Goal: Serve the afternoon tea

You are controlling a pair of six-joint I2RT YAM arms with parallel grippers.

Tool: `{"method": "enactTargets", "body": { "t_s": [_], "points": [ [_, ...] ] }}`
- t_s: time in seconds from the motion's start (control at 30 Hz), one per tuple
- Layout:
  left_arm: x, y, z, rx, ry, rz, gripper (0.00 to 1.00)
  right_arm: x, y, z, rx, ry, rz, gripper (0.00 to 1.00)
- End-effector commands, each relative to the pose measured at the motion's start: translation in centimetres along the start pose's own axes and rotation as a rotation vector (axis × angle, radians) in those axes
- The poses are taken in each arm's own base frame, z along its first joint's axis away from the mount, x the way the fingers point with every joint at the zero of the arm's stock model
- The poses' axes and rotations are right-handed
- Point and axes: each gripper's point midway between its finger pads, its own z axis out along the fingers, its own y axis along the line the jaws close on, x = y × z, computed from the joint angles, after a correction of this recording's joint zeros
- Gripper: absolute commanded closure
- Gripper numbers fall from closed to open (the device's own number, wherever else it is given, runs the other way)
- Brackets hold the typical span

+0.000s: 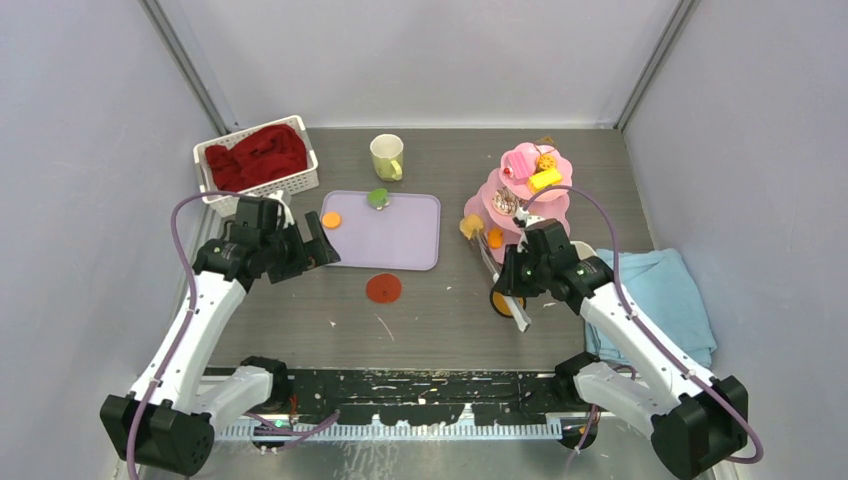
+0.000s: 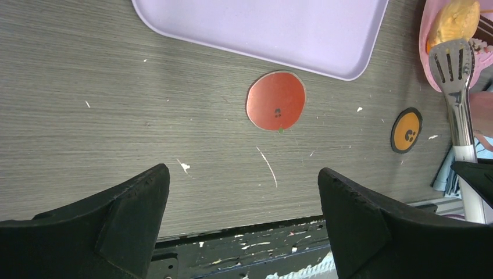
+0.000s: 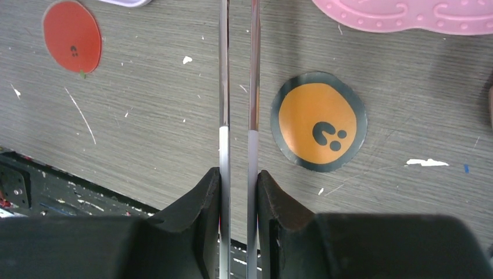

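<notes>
Top view: tray (image 1: 400,240) sits mid-table. The stand (image 1: 520,195) is right of the tray w/ sweets (image 1: 545,180) on its tiers, so serving looks part done. Mug (image 1: 387,156) is just behind the tray, a green sweet (image 1: 378,198) on its far edge, an orange sweet (image 1: 331,220) at its left edge. Right claw (image 1: 510,275), right of the tray, pinches tongs (image 1: 488,260) aimed at the stand's bottom tier, prob. because the sweets are too small for bare fingers. Left claw (image 1: 325,250) hangs off the tray's front-left corner. Left wrist view: fingers (image 2: 134,203) spread wide, nothing betw. them. Red disc (image 2: 276,100) lies just in front of the tray. Right wrist view: jaws pressed on the tong arms, squeezing them near-parallel. Orange disc (image 3: 318,121) lies beside the tongs, front-right of the tray.
</notes>
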Motion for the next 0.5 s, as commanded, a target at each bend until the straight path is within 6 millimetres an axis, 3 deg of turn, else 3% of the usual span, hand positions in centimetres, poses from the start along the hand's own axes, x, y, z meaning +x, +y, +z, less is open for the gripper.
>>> {"method": "enactTargets", "body": {
  "t_s": [0.0,0.07,0.27,0.47],
  "points": [
    [-1.7,-1.6,-0.6,0.044,-0.059,0.011,0.02,-2.4,1.8,-2.6,-0.066,-0.083,-0.023,0.99],
    [-2.2,-2.4,-0.3,0.067,-0.072,0.021,0.02,-3.2,2.4,-3.8,-0.080,-0.115,-0.023,0.99],
    [-2.0,-3.7,0.7,0.082,-0.052,0.054,0.03,-6.9,5.6,-10.6,-0.189,-0.272,-0.070,0.99],
    [-1.9,-3.8,0.9,0.086,-0.055,0.063,0.02,-12.5,3.2,-16.9,0.012,-0.545,-0.093,0.99]
  ]
}}
